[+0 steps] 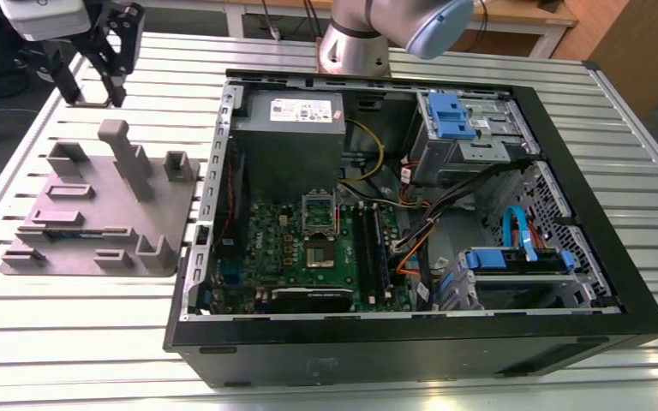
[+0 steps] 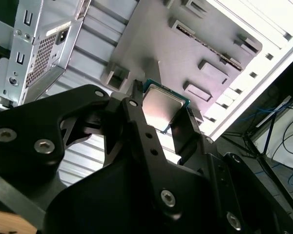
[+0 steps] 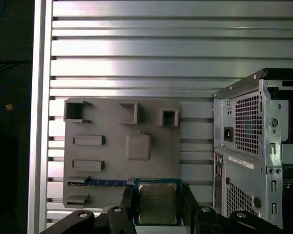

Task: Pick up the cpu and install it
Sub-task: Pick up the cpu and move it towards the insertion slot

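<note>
A black two-fingered gripper pinches a small flat square cpu with a shiny silver-grey metal top and a thin greenish rim. In both wrist views its black fingers press against two opposite edges of the chip, with the metal top facing the first wrist camera. The cpu hangs in the air above a flat grey plastic fixture plate, over the plate's edge. The plate carries raised brackets, slots and a tall upright post. It lies on a silver slatted aluminium worktop. In the exterior view the gripper is at the upper left, above the far side of the fixture plate and well apart from a large black open computer case. The case lies on its side on the worktop to the exterior view's right of the plate. Inside the case are a green motherboard with a square metal-framed socket, a grey boxy power supply, blue drive brackets and bundles of coloured cables. The silver base of the robot arm stands beyond the case.
</note>
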Action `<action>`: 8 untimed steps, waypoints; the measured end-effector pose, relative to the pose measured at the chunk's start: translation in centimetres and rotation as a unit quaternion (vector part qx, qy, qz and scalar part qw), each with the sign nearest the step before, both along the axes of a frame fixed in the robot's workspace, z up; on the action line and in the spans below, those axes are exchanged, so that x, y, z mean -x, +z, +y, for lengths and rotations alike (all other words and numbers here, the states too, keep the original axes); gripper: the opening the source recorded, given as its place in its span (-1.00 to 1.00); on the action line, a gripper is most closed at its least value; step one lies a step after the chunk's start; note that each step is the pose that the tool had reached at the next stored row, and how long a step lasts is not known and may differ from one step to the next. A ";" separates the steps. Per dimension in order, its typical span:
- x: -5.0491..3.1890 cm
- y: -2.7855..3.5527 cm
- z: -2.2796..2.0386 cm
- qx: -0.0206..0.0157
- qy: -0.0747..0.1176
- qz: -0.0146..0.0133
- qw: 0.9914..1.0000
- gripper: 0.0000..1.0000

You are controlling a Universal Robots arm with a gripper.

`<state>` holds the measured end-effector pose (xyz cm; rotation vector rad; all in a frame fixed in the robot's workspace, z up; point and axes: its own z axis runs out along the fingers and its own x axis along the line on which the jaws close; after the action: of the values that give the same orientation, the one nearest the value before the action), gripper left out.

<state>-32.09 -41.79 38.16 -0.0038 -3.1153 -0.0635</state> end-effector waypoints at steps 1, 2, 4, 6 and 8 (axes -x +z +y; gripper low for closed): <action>-0.20 0.00 0.00 0.000 0.000 0.000 1.000 -0.05; -0.41 0.00 0.00 0.000 0.000 0.000 1.000 -0.05; -0.66 -0.02 0.00 0.000 0.000 0.000 1.000 -0.05; -0.90 -0.03 0.00 0.000 0.000 0.000 1.000 -0.05; -1.11 -0.04 0.00 0.000 0.000 0.000 1.000 -0.05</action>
<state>-30.98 -41.79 38.12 -0.0040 -3.1149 -0.0635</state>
